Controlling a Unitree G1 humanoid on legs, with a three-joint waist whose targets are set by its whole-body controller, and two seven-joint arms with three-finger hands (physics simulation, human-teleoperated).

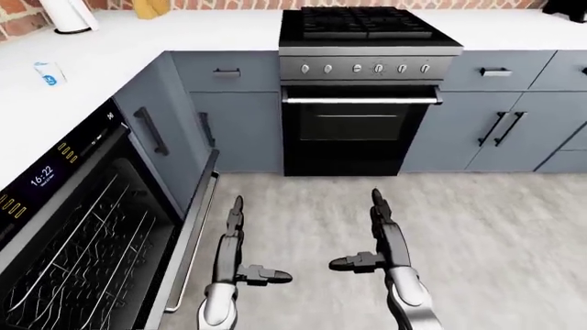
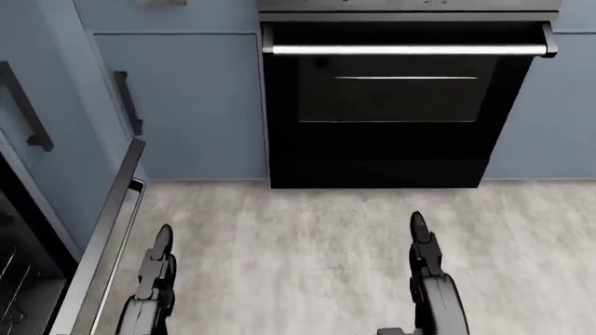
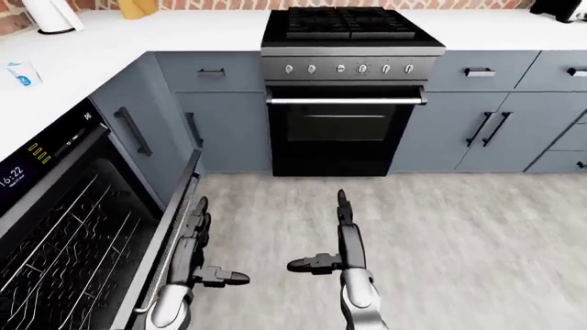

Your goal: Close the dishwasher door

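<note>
Dishwasher door [image 1: 188, 247] open, hanging part-way down at the left of the left-eye view, its edge and long handle running from beside the corner cabinet down toward the bottom of the picture. Behind it, the dishwasher [image 1: 64, 227] cavity exposed, with wire racks [image 1: 87, 251] visible inside and a lit control strip along the top edge showing a clock readout. Left hand [image 1: 231, 258] just right of the door edge, apart from it, fingers straight and extended, thumb sticking out to the right; open, gripping nothing. Right hand [image 1: 383, 240] well to the right over bare floor, fingers likewise stretched out, thumb pointing left; open and empty. Grey wood-look floor [image 1: 477, 240] under both hands.

Farther up in the left-eye view, a black oven [image 1: 360, 127] with a silver handle bar, door shut, knobs in a row above it, and a gas hob [image 1: 365, 24] on top. Blue-grey cabinets [image 1: 500, 130] with dark handles on both sides of the oven. White countertop [image 1: 101, 62] wrapping the corner above the dishwasher, carrying a small white-and-blue can [image 1: 49, 73] and a paper towel roll [image 1: 69, 15] near the brick wall.
</note>
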